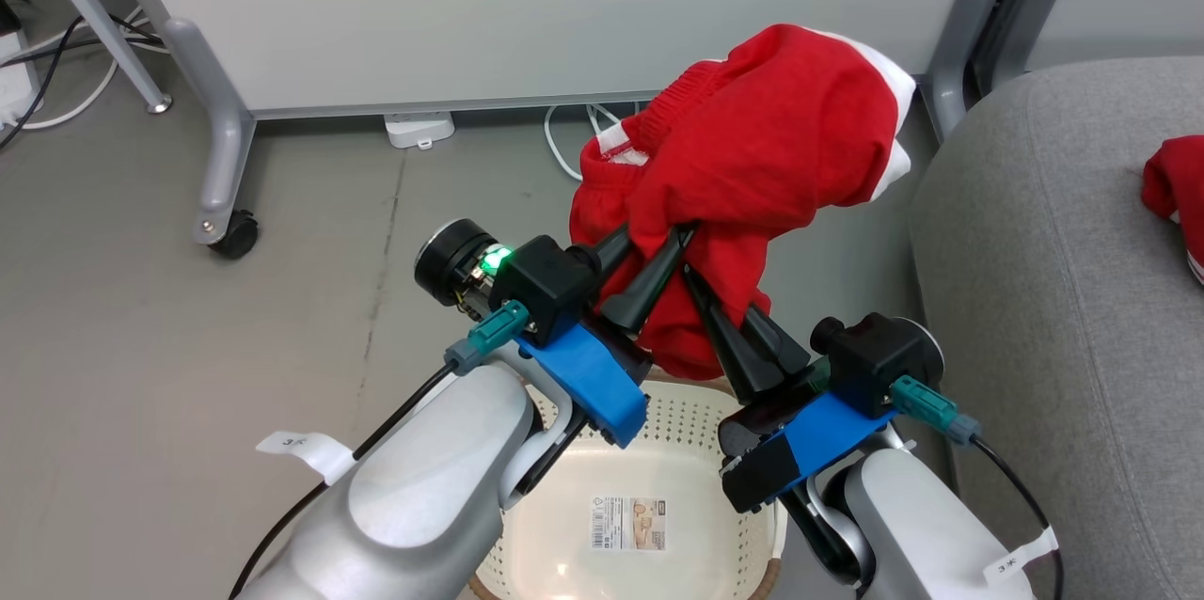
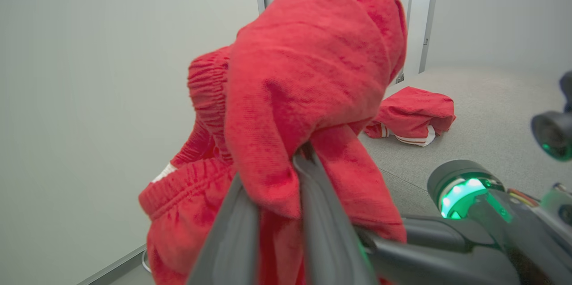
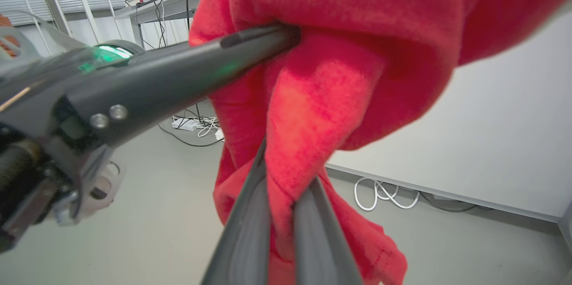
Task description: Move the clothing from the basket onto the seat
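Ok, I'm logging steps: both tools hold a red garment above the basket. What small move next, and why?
Probably swing both arms rightward over the seat. The left tool and right tool both pinch the garment, lifted clear of the basket, and the seat lies to the robot's right, where another garment rests.
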Motion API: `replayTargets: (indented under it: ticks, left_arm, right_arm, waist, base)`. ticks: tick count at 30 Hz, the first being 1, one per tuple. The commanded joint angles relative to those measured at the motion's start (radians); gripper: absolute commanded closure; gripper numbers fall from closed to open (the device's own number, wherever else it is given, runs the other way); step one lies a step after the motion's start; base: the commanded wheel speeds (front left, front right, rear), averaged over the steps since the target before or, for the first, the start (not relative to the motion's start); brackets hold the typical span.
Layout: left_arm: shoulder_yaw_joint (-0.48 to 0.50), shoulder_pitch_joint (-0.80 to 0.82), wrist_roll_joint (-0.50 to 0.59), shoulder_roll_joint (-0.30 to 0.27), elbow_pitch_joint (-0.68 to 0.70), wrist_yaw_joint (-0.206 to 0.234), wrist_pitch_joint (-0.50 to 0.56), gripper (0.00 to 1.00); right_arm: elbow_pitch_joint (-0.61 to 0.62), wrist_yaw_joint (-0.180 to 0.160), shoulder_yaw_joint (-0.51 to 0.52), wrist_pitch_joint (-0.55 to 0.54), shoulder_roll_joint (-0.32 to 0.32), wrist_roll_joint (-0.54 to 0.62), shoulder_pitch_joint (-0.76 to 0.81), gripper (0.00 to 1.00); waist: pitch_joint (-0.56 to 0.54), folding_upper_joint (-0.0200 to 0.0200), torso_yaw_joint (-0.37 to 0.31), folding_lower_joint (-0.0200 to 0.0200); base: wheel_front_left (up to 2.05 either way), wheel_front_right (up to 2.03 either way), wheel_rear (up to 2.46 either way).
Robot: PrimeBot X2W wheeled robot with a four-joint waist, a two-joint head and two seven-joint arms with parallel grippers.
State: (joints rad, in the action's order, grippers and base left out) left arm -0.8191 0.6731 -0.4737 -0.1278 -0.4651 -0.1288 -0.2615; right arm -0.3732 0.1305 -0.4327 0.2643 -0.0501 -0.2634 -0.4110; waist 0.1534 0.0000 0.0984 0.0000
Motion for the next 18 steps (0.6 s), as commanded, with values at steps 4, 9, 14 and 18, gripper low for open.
replayTargets:
  ticks: [4,9,14,18]
  left_arm:
    - [0.004,0.006,-0.001,-0.005,0.002,-0.002,-0.005,1.0]
    - [0.006,0.002,0.001,-0.006,0.004,-0.002,-0.005,1.0]
    - [0.009,-0.003,0.007,-0.007,0.007,-0.002,-0.005,1.0]
    - [0.013,-0.006,0.012,-0.007,0.008,-0.002,-0.005,1.0]
  right_arm:
    - [-0.002,0.001,0.001,0.0,-0.001,-0.001,-0.001,1.0]
    - [0.0,0.001,0.004,0.0,-0.001,0.0,0.004,1.0]
    - [0.004,0.001,0.003,0.0,-0.001,0.001,0.007,1.0]
    - [0.005,0.001,0.001,0.0,-0.001,0.001,0.01,1.0]
  waist:
    - [-0.003,0.0,-0.005,0.0]
    - [-0.004,0.0,-0.008,0.0]
    - [-0.006,0.0,-0.009,0.0]
    - [-0.009,0.0,-0.01,0.0]
  base:
    - [0.0,0.0,0.0]
    - [0.0,0.0,0.0]
    - [0.0,0.0,0.0]
    - [0.0,0.0,0.0]
